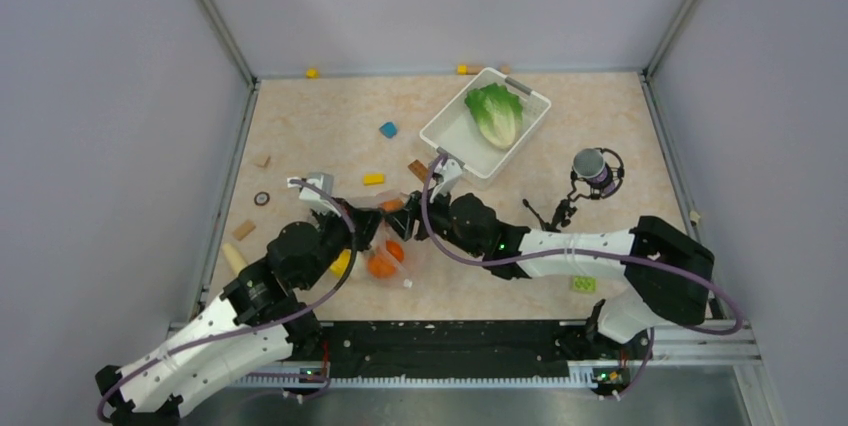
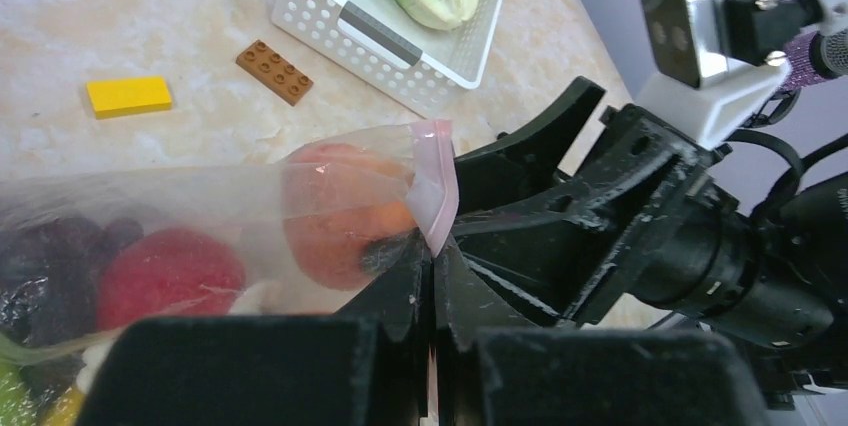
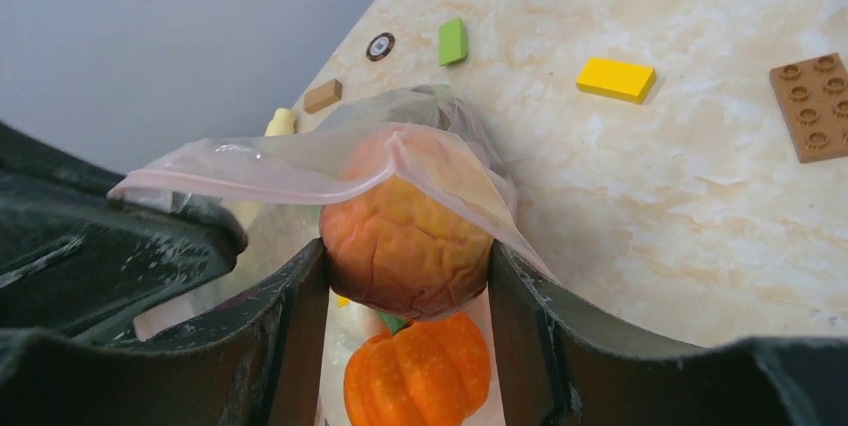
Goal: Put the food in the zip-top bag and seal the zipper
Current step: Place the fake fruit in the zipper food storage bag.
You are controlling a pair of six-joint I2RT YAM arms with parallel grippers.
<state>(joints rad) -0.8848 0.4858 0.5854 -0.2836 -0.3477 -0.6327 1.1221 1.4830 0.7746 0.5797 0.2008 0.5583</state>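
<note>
The clear zip-top bag [image 1: 390,258] lies between my two grippers. My left gripper [image 2: 435,246] is shut on its pinkish zipper [image 2: 437,181] edge and holds the mouth up. Inside the bag I see a red apple [image 2: 170,276], dark purple grapes [image 2: 50,261] and a small orange [image 3: 420,371] pumpkin. My right gripper [image 3: 405,251] is shut on a reddish-orange wrinkled fruit [image 3: 400,231] at the bag's mouth, under the zipper strip [image 3: 300,174]. The green lettuce [image 1: 495,114] lies in the white basket [image 1: 447,139]. In the top view the grippers meet, left [image 1: 368,231] and right [image 1: 408,218].
Loose blocks lie on the table: blue [image 1: 388,129], yellow [image 1: 373,179], brown [image 1: 417,168], green [image 1: 583,284]. A purple glittery object [image 1: 592,170] on a black stand is at the right. Side walls enclose the table.
</note>
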